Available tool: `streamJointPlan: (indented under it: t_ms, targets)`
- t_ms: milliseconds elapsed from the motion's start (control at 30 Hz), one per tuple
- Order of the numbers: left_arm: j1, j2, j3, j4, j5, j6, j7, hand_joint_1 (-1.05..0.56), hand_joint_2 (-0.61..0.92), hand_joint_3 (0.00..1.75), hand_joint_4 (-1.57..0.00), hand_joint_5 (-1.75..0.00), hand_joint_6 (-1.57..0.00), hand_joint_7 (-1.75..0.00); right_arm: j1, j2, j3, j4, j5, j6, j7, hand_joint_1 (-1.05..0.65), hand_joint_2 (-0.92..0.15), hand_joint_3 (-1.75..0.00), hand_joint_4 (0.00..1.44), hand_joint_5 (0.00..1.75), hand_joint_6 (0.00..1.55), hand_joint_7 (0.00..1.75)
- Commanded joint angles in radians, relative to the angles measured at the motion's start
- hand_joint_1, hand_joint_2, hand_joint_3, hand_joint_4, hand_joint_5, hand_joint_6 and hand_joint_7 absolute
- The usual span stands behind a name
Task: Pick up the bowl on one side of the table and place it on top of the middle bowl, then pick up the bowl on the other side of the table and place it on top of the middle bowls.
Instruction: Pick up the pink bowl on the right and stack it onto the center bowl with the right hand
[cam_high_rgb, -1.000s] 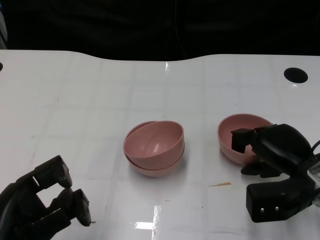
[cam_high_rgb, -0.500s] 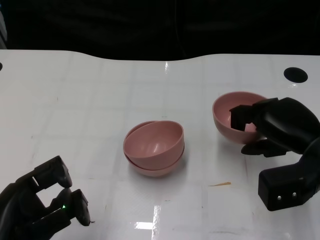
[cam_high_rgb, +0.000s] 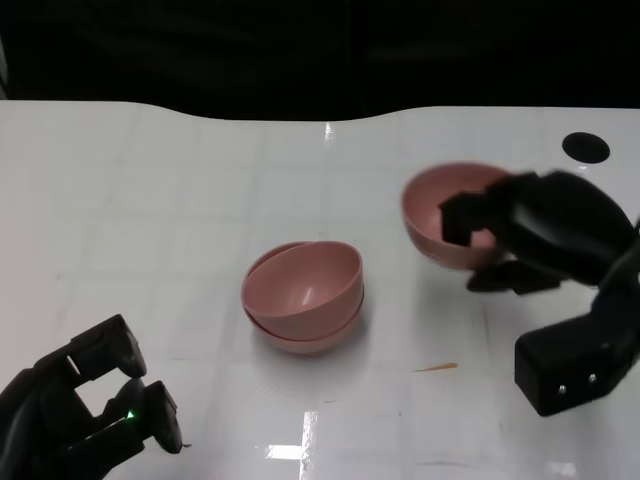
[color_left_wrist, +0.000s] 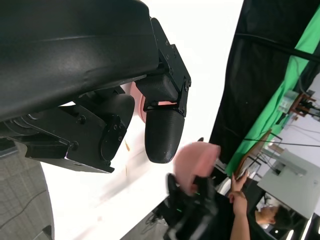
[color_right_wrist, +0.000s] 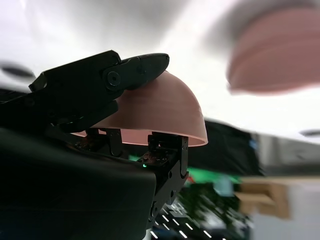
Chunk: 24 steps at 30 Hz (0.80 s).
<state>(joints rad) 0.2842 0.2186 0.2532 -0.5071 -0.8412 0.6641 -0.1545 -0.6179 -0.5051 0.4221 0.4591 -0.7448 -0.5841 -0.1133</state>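
Left robot hand (cam_high_rgb: 85, 405): nearest us, low over the glossy white worktop (cam_high_rgb: 150, 220), fingers curled inward on nothing, kept out of the way, we judge.
Orange sliver (cam_high_rgb: 436, 368): a stray scrap on the worktop.
Stacked pair of pink plastic bowls (cam_high_rgb: 303, 296): mid-worktop, the upper one seated tilted, leaving a lopsided target.
Right robot hand (cam_high_rgb: 535, 240): pinching the rim of the third pink plastic bowl (cam_high_rgb: 445, 225), fingers inside and outside the wall.
Held bowl: airborne (shadow beneath), right of the stack, lifted to pass above its rims.
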Motion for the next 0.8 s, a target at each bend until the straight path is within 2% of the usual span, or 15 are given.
streamJointPlan:
  t_ms: [33, 133, 367, 667, 767, 800]
  targets:
    - [-0.005, 0.0, -0.004, 0.015, 0.02, -0.026, -0.02, 0.08, 0.78, 1.34, -0.86, -1.75, -0.76, -1.75, -0.047, 0.005, -0.018, -0.037, 0.033, -0.03, 0.033, -0.21, -0.87, -0.32, 0.82, 1.75, 0.61, 1.75]
    - [-0.004, -0.004, -0.008, 0.015, 0.031, -0.031, -0.02, 0.07, 0.78, 1.34, -0.86, -1.75, -0.76, -1.75, -0.066, 0.031, -0.015, -0.058, 0.057, -0.028, 0.072, -0.26, -0.91, -0.36, 0.85, 1.75, 0.62, 1.75]
    - [-0.006, -0.012, -0.009, 0.017, 0.038, -0.034, -0.021, 0.08, 0.77, 1.34, -0.86, -1.75, -0.76, -1.75, -0.095, 0.074, -0.014, -0.082, 0.043, -0.025, 0.115, -0.23, -0.83, -0.35, 0.88, 1.75, 0.66, 1.7]
    - [-0.007, -0.016, -0.009, 0.017, 0.039, -0.034, -0.022, 0.08, 0.78, 1.34, -0.87, -1.75, -0.76, -1.75, -0.107, 0.09, -0.009, -0.092, 0.02, -0.021, 0.115, -0.23, -0.8, -0.37, 0.88, 1.75, 0.67, 1.67]
    - [-0.009, -0.017, -0.006, 0.016, 0.035, -0.02, -0.006, 0.08, 0.79, 1.31, -0.88, -1.75, -0.76, -1.75, -0.112, 0.123, 0.02, -0.139, 0.005, -0.008, 0.155, -0.25, -0.76, -0.39, 0.88, 1.75, 0.75, 1.46]
    - [-0.009, -0.017, -0.006, 0.014, 0.035, -0.018, -0.003, 0.09, 0.8, 1.3, -0.88, -1.75, -0.76, -1.75, -0.112, 0.127, 0.024, -0.148, 0.005, -0.009, 0.163, -0.25, -0.77, -0.38, 0.88, 1.75, 0.76, 1.47]
